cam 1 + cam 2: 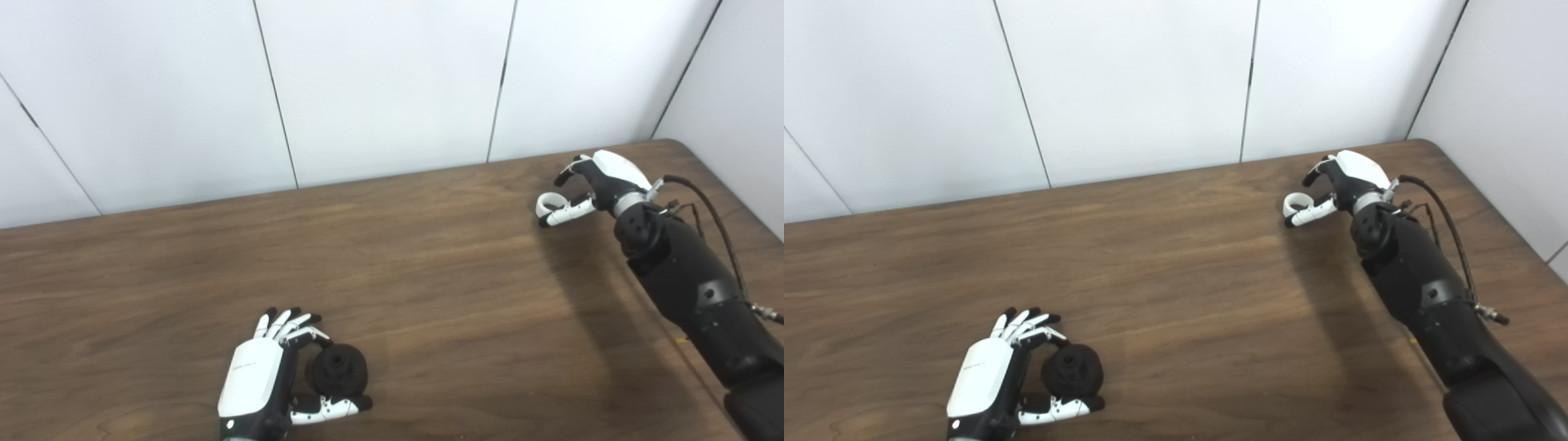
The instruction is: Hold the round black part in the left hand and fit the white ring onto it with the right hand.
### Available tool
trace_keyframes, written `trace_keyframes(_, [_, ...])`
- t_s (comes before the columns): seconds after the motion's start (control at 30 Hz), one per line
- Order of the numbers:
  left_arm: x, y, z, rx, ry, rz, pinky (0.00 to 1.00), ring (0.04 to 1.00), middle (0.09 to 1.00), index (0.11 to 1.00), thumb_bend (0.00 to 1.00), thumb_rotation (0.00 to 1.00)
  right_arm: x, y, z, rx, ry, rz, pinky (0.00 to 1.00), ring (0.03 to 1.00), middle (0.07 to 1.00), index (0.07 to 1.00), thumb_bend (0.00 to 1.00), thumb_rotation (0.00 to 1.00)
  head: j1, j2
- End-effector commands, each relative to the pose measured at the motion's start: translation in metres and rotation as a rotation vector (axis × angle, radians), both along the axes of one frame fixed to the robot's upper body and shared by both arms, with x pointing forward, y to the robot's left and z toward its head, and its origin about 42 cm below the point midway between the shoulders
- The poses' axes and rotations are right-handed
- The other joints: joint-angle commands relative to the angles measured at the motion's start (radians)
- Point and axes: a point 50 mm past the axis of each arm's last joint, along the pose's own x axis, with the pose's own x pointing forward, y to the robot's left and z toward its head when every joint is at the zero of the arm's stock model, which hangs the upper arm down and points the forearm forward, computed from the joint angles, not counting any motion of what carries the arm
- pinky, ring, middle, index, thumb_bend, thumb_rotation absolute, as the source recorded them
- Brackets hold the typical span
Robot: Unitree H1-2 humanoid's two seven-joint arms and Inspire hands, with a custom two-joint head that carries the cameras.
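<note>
The round black part (338, 369) lies on the table near the front left. My left hand (263, 373) is cupped around it from the left, with one finger curled to its far side and the thumb (331, 408) along its near side. The other fingers are stretched out. The white ring (549, 202) lies on the table at the far right. My right hand (603, 177) is open over it, with the thumb (569, 211) right beside the ring and the fingers raised above it. In the right eye view, the ring (1297, 203) and the part (1072, 370) show the same way.
The brown wooden table (429, 275) runs to a white panelled wall at the back and on the right. My right forearm (692, 288), with its cable, lies along the table's right side. The table's rounded far right corner is close to the right hand.
</note>
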Motion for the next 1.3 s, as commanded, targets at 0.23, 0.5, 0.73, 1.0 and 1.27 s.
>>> trace_keyframes(0.23, [-0.006,0.002,-0.007,0.037,0.036,-0.011,1.00,0.908,0.816,0.483,0.53,0.06,0.008,0.000,0.028,-0.025,-0.074,0.017,1.00,1.000,0.935,0.675,0.84,0.31,0.005,0.004])
trace_keyframes(0.5, [-0.006,0.000,-0.006,0.028,0.028,-0.006,1.00,0.909,0.812,0.483,0.53,0.06,0.010,0.005,0.025,-0.025,-0.068,0.030,1.00,1.000,0.923,0.656,0.82,0.31,0.006,0.007])
trace_keyframes(0.73, [-0.006,0.000,-0.005,0.026,0.024,-0.005,1.00,0.906,0.809,0.483,0.53,0.06,0.009,0.004,0.024,-0.017,-0.062,0.027,1.00,1.000,0.918,0.642,0.82,0.31,0.005,0.009])
trace_keyframes(1.0, [-0.005,0.000,-0.005,0.029,0.023,-0.007,1.00,0.906,0.808,0.483,0.53,0.06,0.007,0.001,0.022,-0.020,-0.066,0.032,1.00,1.000,0.903,0.628,0.81,0.26,0.005,0.009])
trace_keyframes(1.27, [-0.005,-0.001,-0.003,0.028,0.025,-0.004,1.00,0.904,0.805,0.483,0.53,0.06,0.005,-0.002,0.021,0.003,-0.084,0.032,1.00,1.000,0.893,0.494,0.53,0.15,0.005,0.010])
